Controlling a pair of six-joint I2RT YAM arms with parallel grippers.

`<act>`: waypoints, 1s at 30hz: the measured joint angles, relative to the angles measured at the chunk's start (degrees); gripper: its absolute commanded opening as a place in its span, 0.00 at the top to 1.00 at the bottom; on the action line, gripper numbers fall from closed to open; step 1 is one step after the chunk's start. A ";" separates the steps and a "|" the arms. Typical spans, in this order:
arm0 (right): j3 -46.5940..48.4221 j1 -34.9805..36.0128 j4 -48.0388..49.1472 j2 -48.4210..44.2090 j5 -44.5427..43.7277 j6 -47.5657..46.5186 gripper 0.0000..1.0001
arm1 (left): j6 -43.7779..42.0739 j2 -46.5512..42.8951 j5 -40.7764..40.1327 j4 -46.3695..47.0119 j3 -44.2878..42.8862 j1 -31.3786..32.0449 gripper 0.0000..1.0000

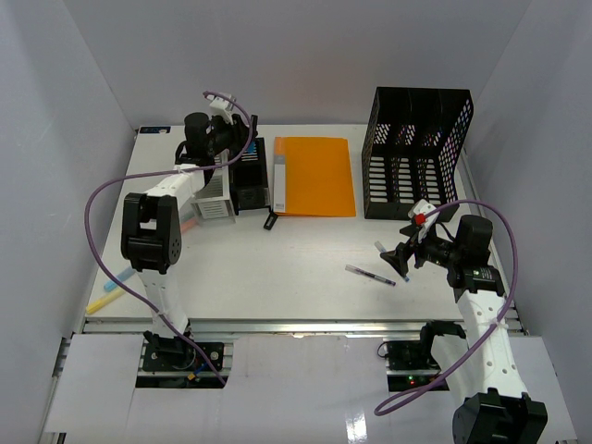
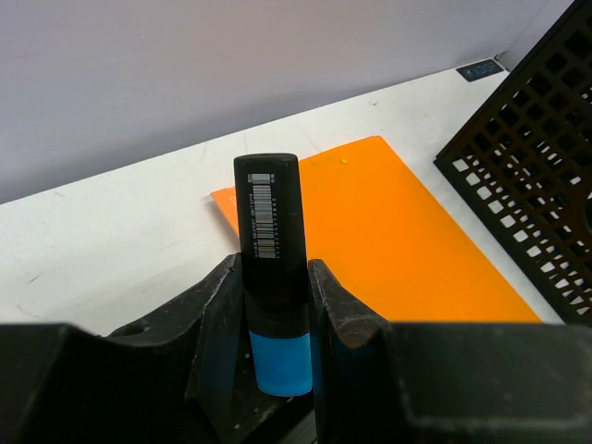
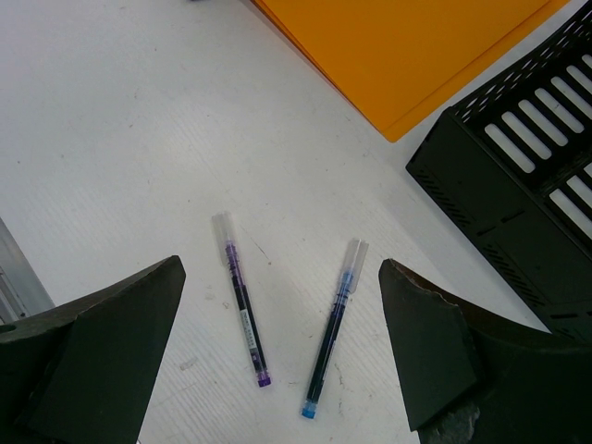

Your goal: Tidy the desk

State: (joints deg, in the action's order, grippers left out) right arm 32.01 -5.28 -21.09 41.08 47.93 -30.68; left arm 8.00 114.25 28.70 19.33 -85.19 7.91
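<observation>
- Right wrist view looks straight down past the right tool (image 3: 277, 356). Its jaws stand wide apart with nothing in them, above the front right part of the counter (image 1: 277, 268).
- Under that gap lie a purple pen (image 3: 243, 314) and a blue pen (image 3: 331, 331), flat on the counter, side by side but not touching. Their long axes run across the line on which the jaws close.
- My guess is that the right arm should take them, since the left is well away. For one pen alone, the tool would have to shift sideways until only that pen sits between the jaws.
- Beyond the pens, toward the far right corner, stands a black mesh organizer (image 1: 416, 153). An orange folder (image 1: 314, 176) lies to its left along the far edge.
- Over the far left part, the left tool (image 2: 276, 319) is clamped on a black marker (image 2: 271, 231) with a blue end. The marker sticks out past the fingers, with the folder just beyond it.
</observation>
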 measured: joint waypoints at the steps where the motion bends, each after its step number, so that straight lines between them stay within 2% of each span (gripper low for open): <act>1: 0.00 0.00 -0.01 0.00 0.04 0.00 0.08 | -0.35 0.25 -0.09 0.51 0.26 -0.17 1.00; 12: 0.00 0.00 -0.01 0.15 0.10 -0.02 0.08 | -3.48 1.05 -1.26 2.91 0.81 -1.05 0.90; 17: 0.00 -0.02 -0.01 0.15 0.08 0.00 0.08 | -4.03 1.05 -2.29 3.49 3.49 -1.05 0.71; 22: 0.00 0.00 -0.01 0.15 0.08 0.00 0.08 | -4.20 1.05 -3.55 3.22 6.08 -1.05 0.46; 25: 0.00 -0.02 0.01 0.15 0.07 0.00 0.08 | -4.41 0.46 -4.21 3.00 7.20 -1.05 0.39; 30: 0.00 -0.02 -0.01 0.13 0.06 0.00 0.08 | -4.31 -2.94 -4.70 1.92 8.75 -1.05 0.35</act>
State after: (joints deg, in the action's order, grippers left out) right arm 32.01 -5.30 -21.10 41.21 47.99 -30.68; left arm 3.69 111.31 23.99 21.25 -76.44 6.85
